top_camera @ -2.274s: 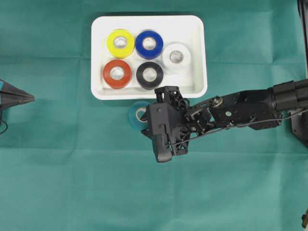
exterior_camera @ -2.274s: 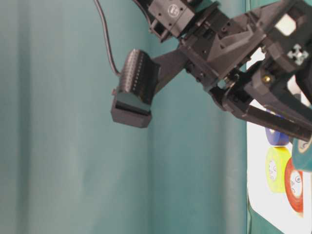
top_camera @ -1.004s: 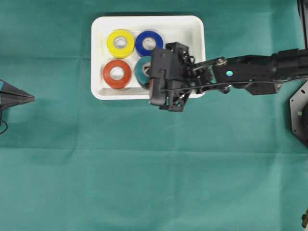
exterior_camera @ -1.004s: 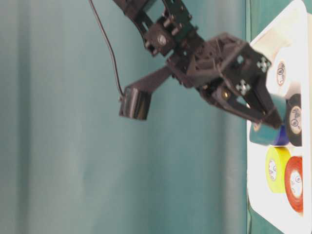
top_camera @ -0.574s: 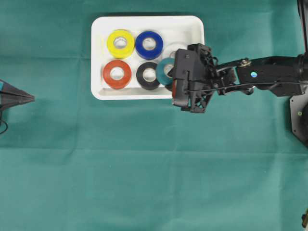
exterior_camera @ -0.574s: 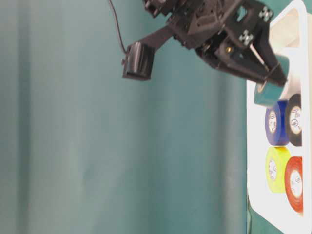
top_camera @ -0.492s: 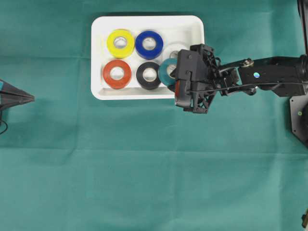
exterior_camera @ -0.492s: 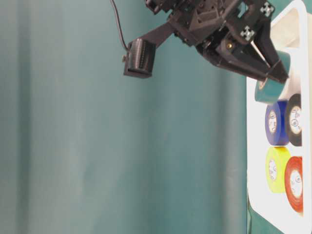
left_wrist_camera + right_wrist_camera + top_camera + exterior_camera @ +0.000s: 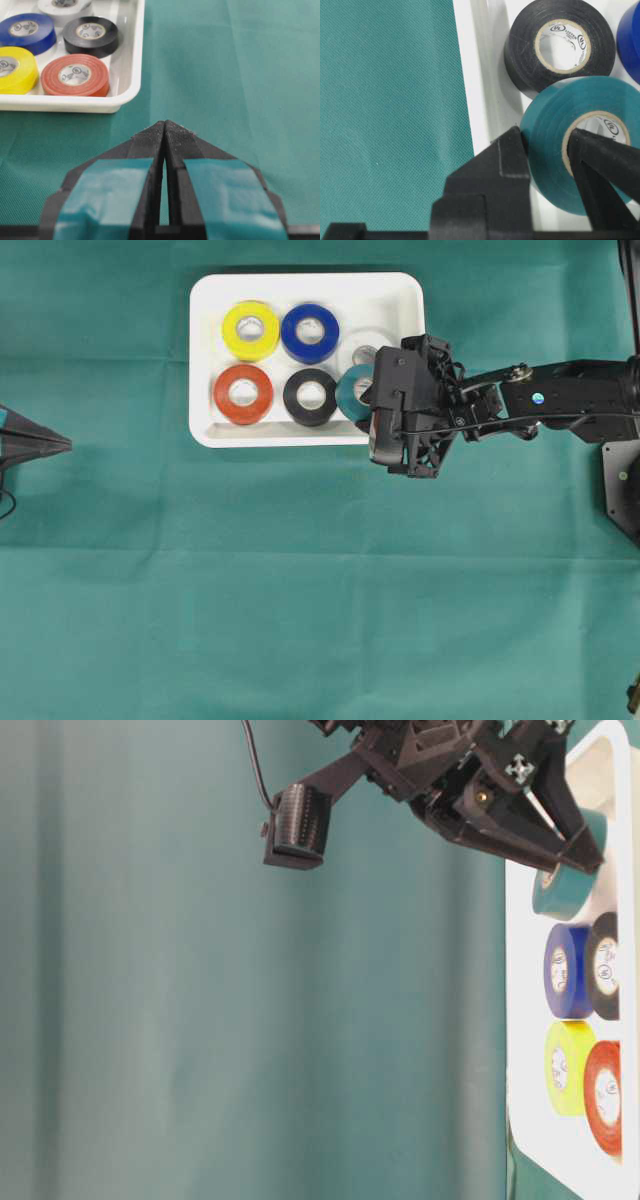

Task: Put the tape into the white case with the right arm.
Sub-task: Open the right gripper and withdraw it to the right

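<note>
Overhead exterior: right arm (image 9: 560,400) stretched left, gripper (image 9: 372,392) over white case (image 9: 300,432).

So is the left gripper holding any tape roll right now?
No: in the left wrist view the left gripper has its fingertips pressed together over bare green cloth, apart from the white case.
</note>
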`<action>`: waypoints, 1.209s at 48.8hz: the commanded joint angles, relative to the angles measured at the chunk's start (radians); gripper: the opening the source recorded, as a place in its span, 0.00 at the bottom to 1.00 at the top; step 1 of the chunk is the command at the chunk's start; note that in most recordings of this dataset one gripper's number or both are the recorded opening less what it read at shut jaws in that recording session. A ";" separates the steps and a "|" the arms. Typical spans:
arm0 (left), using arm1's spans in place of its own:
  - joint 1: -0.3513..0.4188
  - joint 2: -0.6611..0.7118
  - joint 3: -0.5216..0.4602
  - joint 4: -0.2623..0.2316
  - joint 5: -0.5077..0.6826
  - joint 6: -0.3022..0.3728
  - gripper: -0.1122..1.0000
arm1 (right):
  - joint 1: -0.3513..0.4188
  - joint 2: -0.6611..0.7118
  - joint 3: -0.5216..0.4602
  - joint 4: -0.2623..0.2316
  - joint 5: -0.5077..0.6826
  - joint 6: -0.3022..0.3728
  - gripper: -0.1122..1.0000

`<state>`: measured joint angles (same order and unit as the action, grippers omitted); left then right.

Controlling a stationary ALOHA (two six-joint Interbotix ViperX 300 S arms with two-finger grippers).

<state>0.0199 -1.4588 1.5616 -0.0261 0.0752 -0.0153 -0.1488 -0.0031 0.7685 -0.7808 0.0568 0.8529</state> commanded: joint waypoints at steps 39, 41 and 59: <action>0.003 0.009 -0.011 0.002 -0.009 0.000 0.11 | 0.002 -0.193 0.101 -0.002 0.060 -0.003 0.78; 0.003 0.009 -0.011 0.002 -0.009 0.000 0.11 | 0.002 -0.215 0.120 -0.003 0.063 -0.002 0.78; 0.003 0.009 -0.011 0.002 -0.009 0.000 0.11 | -0.002 -0.396 0.268 0.003 0.066 0.003 0.78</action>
<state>0.0199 -1.4588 1.5616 -0.0261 0.0752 -0.0153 -0.1488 -0.3620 1.0293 -0.7808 0.1227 0.8544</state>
